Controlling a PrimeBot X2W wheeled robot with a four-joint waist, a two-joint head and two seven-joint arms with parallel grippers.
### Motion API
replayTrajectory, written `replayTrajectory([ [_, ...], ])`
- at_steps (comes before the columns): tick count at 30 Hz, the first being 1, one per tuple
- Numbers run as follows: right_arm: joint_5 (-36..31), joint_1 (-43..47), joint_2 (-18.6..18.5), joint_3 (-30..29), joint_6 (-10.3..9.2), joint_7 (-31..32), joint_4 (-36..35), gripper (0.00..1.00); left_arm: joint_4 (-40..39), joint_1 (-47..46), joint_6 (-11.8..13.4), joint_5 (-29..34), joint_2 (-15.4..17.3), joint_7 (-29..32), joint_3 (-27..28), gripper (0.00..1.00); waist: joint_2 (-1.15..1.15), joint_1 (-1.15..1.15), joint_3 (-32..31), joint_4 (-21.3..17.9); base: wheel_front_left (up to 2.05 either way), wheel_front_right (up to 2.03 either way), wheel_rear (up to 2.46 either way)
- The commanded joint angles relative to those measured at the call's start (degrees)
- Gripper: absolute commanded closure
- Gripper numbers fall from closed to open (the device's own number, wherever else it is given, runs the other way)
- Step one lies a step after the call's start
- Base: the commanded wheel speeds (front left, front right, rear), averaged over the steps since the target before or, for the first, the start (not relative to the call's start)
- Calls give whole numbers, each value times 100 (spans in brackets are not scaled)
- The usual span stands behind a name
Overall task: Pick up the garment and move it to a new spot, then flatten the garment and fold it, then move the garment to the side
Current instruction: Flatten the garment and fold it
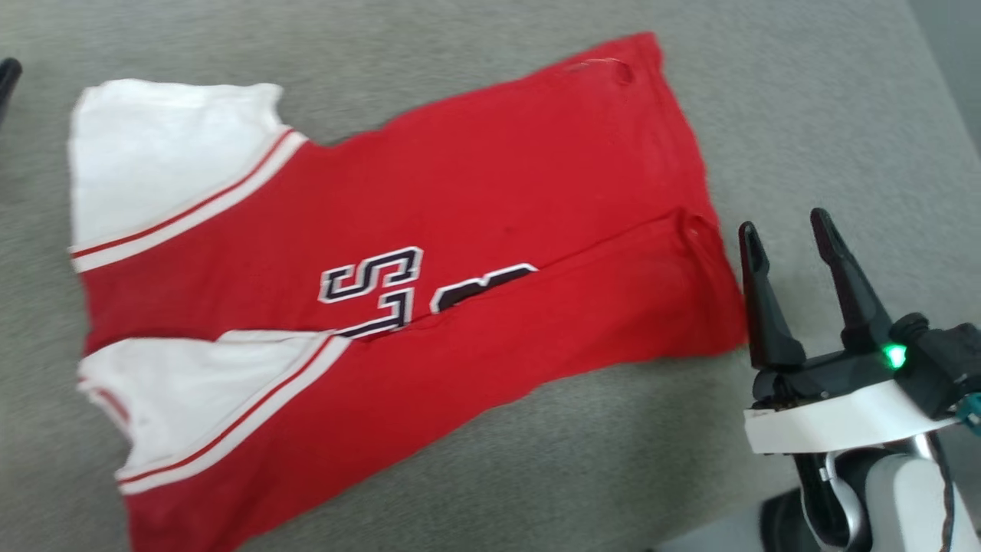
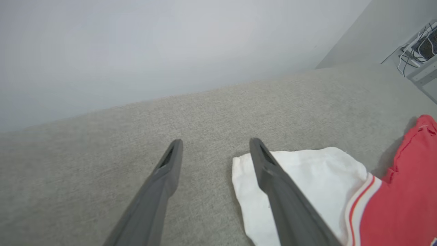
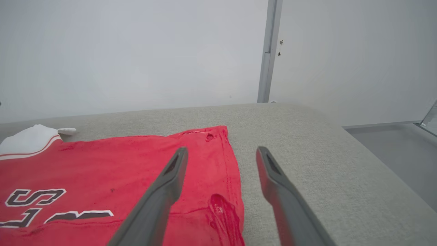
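Observation:
The garment (image 1: 498, 192), a red shirt with white sleeves, lies spread on the grey fabric surface, sleeves to the left in the head view. Its near long side is folded over the middle and covers part of the black print. My right gripper (image 1: 783, 224) stands open just off the hem's right corner, holding nothing. In the right wrist view that gripper (image 3: 222, 150) hovers over the hem edge of the garment (image 3: 119, 164). My left gripper (image 2: 215, 141) is open and empty, and its right finger lies over the white sleeve of the garment (image 2: 307, 171).
The grey surface (image 1: 805, 115) ends at a right edge (image 3: 375, 160) with floor below. A pale wall stands behind it. A shelf with cables (image 2: 420, 48) sits past the far corner. A dark tip (image 1: 8, 77) shows at the head view's left edge.

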Motion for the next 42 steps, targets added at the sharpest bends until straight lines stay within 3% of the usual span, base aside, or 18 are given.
replayTrajectory([
  [1,32,18,35,27,-2,-76,35,0,48,-177,16,-101,-18,276,-36,0,0,0,165,-233,0,0,0],
  [8,202,-35,46,172,-2,-254,272,0,245,-666,16,-638,79,2593,-485,0,0,0,332,-463,0,0,0],
  [12,248,-123,46,275,-2,-287,432,0,88,-732,15,-973,89,3428,-599,0,0,0,410,-496,0,0,0],
  [13,228,-161,45,307,-1,-266,467,0,17,-752,15,-937,106,3507,-640,12,0,0,422,-494,0,0,0],
  [14,213,-224,45,338,-1,-236,505,0,-26,-776,15,-923,107,3525,-657,52,0,0,435,-488,0,0,0],
  [15,194,-301,46,373,-1,-193,536,0,-50,-795,14,-922,101,3520,-660,84,0,0,446,-479,0,0,0],
  [16,136,-401,45,413,-1,-115,576,0,-71,-808,14,-914,92,3493,-662,100,0,0,455,-469,0,0,0],
  [22,145,-1485,-66,482,-2,888,988,0,-193,-988,11,-555,29,3170,-748,100,0,0,577,-323,0,0,0],
  [32,419,-3839,-850,421,-2,3113,2607,0,-481,-1253,11,-378,-502,2841,-1028,100,0,0,800,342,0,0,0],
  [42,792,-4781,-869,302,-1,4618,3772,0,-671,-1362,15,-477,-752,2550,-1336,100,0,0,901,742,0,0,0],
])
